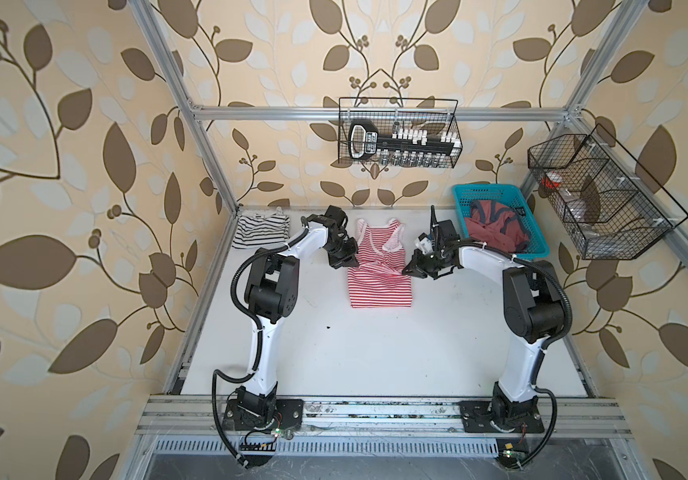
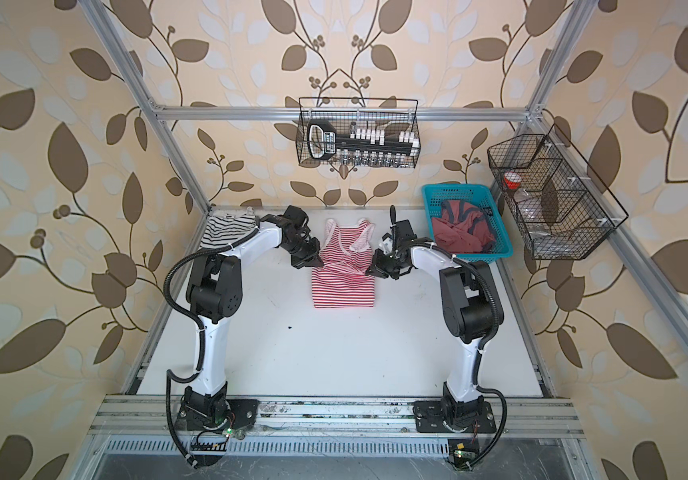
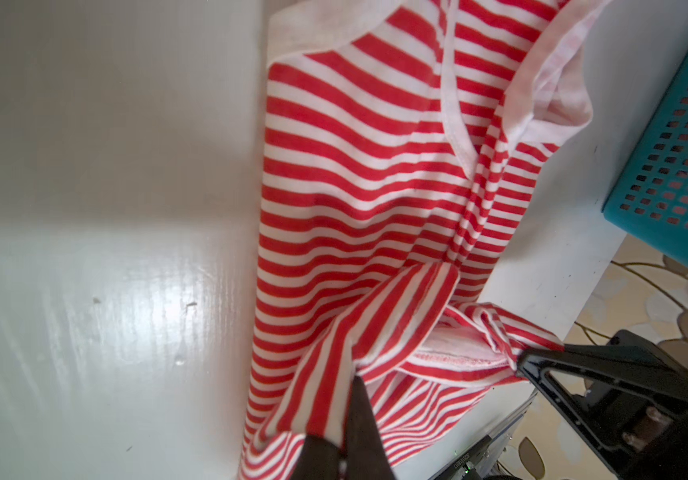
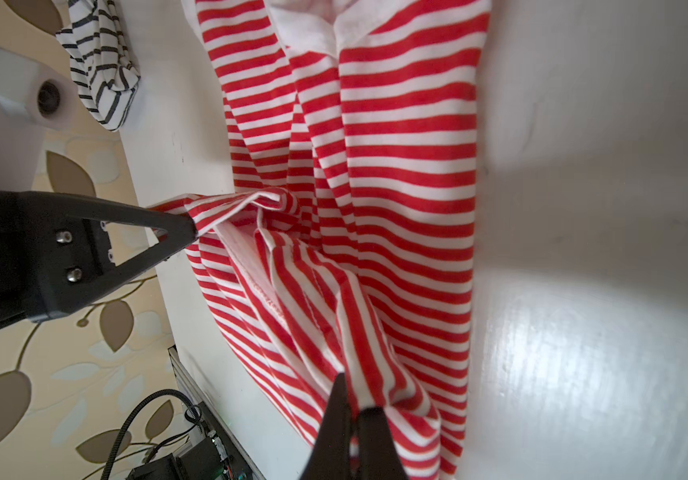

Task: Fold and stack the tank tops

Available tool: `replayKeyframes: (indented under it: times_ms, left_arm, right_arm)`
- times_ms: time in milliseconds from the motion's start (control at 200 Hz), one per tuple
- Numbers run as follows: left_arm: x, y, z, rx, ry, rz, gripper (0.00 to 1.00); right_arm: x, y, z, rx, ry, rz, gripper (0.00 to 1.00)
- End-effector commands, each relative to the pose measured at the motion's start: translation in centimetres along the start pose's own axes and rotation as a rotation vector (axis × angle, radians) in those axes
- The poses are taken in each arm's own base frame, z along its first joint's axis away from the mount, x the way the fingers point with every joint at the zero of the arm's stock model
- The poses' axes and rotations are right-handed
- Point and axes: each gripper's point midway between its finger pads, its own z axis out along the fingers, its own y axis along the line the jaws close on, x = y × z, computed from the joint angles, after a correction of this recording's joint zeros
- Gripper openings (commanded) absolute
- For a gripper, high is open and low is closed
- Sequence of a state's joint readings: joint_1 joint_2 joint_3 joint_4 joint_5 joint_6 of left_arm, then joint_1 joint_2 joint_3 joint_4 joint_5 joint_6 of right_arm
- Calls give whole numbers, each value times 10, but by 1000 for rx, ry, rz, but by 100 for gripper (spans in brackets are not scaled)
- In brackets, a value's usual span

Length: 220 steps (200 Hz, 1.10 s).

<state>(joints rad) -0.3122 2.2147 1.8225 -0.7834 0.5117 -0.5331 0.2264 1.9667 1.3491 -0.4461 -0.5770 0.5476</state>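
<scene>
Left gripper [image 1: 349,263] and right gripper [image 1: 407,270] both clamped on red-striped tank top [image 1: 379,289] between them, looks mid-fold. Black-striped tank top [image 1: 261,232] well apart, outboard of left gripper. Stacking not done.

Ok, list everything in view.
red-striped tank top: one, red and white, mid-table.
black-striped tank top: one, black and white, far left corner.
plastic basket: one, teal, far right corner.
clothes: some, reddish, in the plastic basket.
rear wire basket: one, black, back rail.
side wire basket: one, black, right rail.
table: one, white, underneath.
left claw: one, black, shut on the red-striped tank top.
right claw: one, black, shut on the red-striped tank top.
</scene>
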Motion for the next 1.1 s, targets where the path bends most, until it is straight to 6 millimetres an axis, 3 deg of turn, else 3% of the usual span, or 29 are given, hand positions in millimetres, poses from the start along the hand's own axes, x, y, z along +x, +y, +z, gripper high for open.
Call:
replayKeyframes:
  times_ms: [0, 250, 405, 795, 920, 945, 1095]
  left_arm:
    - [-7, -9, -4, 39, 5, 22, 10]
    - [-23, -10, -2, 72, -14, -1, 31]
    - [-33, -14, -4, 116, -27, -26, 34]
    - [-70, -11, -7, 178, -92, -97, 40]
    - [-84, -14, -23, 174, -143, -85, 41]
    - [-91, -23, -36, 181, -177, -61, 41]
    - [-84, -19, -72, 73, -257, -18, 43]
  right_arm:
    - [-12, 2, 4, -22, -7, -16, 2]
    - [-26, 0, 7, -53, -29, 7, 21]
    - [-38, 1, 8, -82, -46, 30, 32]
    - [-73, -19, 8, -151, -119, 153, 36]
    - [-87, -17, -7, -187, -173, 173, 36]
    - [-89, -15, -12, -191, -185, 167, 36]
    - [-80, 3, -36, -183, -219, 103, 40]
